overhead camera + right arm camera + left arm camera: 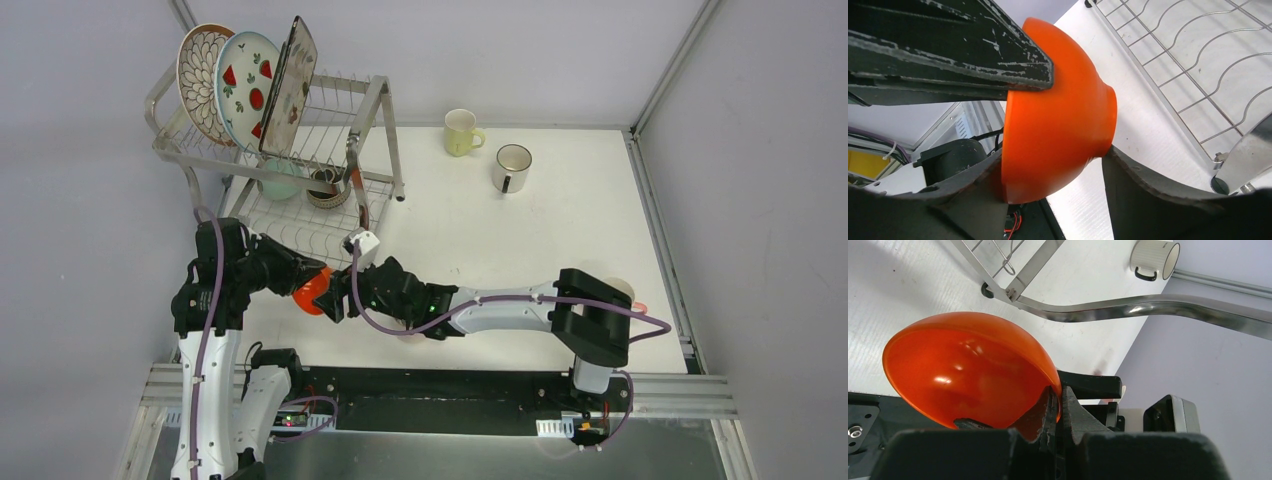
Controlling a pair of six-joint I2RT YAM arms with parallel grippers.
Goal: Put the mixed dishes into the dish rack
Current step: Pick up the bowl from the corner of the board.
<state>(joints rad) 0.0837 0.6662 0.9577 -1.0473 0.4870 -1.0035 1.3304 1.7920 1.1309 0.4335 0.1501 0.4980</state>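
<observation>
An orange bowl [312,290] hangs on its side above the table, in front of the dish rack [370,110]. My left gripper [1060,400] is shut on the bowl's [968,370] rim. From the right, my right gripper [1053,157] straddles the same bowl [1058,135], with one finger against the rim and the other against the foot. Three plates stand in the rack's top tier: petal-pattern [200,75], red-fruit [248,85] and square [290,85]. A mint bowl [280,180] and a brown bowl [325,188] sit in the lower tier.
A yellow mug [462,132] and a white mug [511,167] stand at the back of the table, right of the rack. A pale mug [625,290] peeks out behind the right arm's elbow. The rack's tubular leg [1148,305] and lower wire shelf [1198,60] are close by.
</observation>
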